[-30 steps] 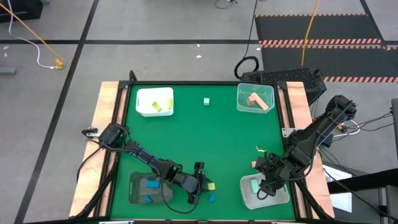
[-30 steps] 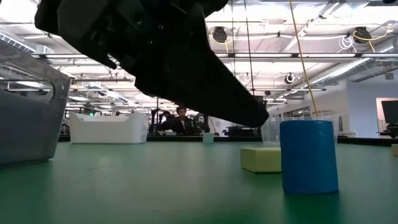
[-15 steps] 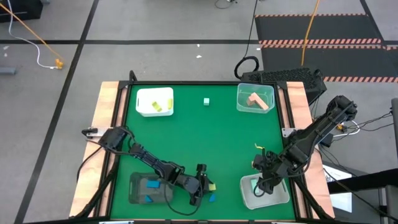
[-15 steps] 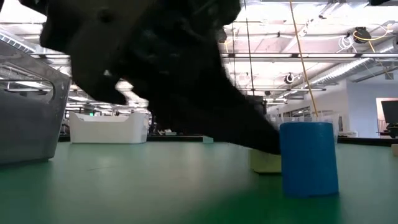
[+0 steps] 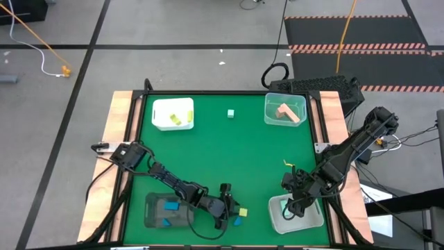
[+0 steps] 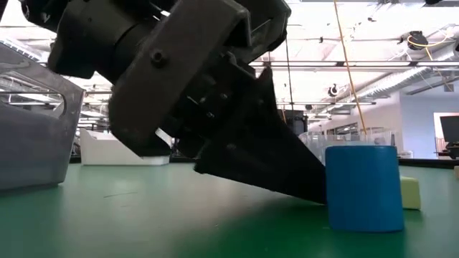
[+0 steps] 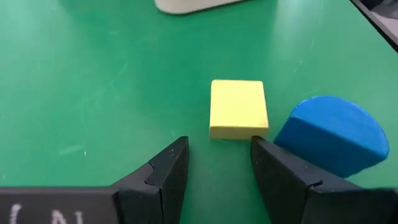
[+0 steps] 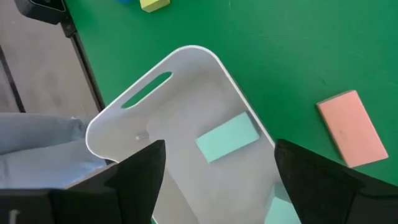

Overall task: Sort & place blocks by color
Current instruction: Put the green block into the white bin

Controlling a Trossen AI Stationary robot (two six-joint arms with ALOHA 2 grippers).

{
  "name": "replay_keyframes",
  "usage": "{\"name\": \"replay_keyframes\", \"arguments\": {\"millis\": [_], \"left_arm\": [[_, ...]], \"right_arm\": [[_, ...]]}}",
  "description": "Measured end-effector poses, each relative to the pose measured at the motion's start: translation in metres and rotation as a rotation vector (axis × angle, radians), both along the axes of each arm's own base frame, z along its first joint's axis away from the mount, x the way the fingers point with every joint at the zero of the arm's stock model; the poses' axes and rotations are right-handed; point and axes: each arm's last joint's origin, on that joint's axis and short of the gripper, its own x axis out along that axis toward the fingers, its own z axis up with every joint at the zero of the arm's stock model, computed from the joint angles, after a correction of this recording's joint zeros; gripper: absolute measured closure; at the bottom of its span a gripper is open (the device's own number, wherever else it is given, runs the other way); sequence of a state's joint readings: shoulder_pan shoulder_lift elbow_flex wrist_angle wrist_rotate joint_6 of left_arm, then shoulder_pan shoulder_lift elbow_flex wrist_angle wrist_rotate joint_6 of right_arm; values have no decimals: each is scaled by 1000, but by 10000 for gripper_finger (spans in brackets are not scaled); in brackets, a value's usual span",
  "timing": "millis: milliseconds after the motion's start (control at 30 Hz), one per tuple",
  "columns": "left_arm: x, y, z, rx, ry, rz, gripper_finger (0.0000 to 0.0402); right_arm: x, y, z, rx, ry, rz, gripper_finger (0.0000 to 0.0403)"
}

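My left gripper point(image 5: 232, 206) point(image 7: 217, 146) is open and low at the table's near edge. A yellow block point(image 7: 238, 107) point(image 5: 241, 210) lies flat on the mat just ahead of the gap between its fingertips. An upright blue cylinder point(image 7: 333, 134) point(image 6: 363, 188) stands beside one finger. My right gripper point(image 5: 295, 206) point(image 8: 219, 149) is open above a white tray point(image 8: 186, 51) that holds mint blocks point(image 8: 227, 138). A pink block point(image 8: 351, 127) lies on the mat beside that tray. A mint cube point(image 5: 229, 112) sits near the far edge. My left gripper comes in slanting down from the table's left. The outer side of one finger point(image 7: 292, 180) lies against the blue cylinder's side near its base point(image 6: 328, 199); the cylinder stands upright on the mat. That fingertip is at the yellow block's near corner point(image 7: 264, 132); touch cannot be told.
A dark tray point(image 5: 154, 208) with blue blocks sits at the near left, behind my left gripper. At the far edge are a white tray point(image 5: 164, 122) holding yellow blocks and a clear tray point(image 5: 272, 117) holding pink blocks. The mat's middle point(image 5: 229, 156) is bare green.
My left gripper has moved toward the table's right and come down to the mat, reaching the yellow block and the blue cylinder. The yellow block has slid a little toward the right, and in the low view it now shows behind the cylinder.
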State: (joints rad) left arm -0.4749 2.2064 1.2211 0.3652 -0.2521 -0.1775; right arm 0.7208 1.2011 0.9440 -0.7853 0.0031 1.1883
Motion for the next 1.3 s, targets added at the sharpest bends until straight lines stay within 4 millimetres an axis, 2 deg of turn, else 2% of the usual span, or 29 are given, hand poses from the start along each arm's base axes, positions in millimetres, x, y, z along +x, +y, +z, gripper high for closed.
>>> {"name": "replay_keyframes", "arguments": {"millis": [167,333,533,667,867,1033,1300], "left_arm": [[6,-3,6,26,-48,-28,227],[12,-6,13,92,5,-44,227],[15,-8,27,178,73,-33,227],[7,-9,47,204,108,-9,227],[-15,-16,68,140,208,59,227],[-27,-31,68,72,245,100,227],[-38,-53,72,-62,198,191,227]], "right_arm": [[0,0,0,5,0,-6,110],[5,4,3,58,-45,-37,110],[15,8,10,8,-249,-5,110],[26,13,10,-60,-374,28,110],[51,22,-18,-191,-382,104,110],[73,29,-48,-261,-360,167,110],[88,38,-82,-360,-354,321,110]]}}
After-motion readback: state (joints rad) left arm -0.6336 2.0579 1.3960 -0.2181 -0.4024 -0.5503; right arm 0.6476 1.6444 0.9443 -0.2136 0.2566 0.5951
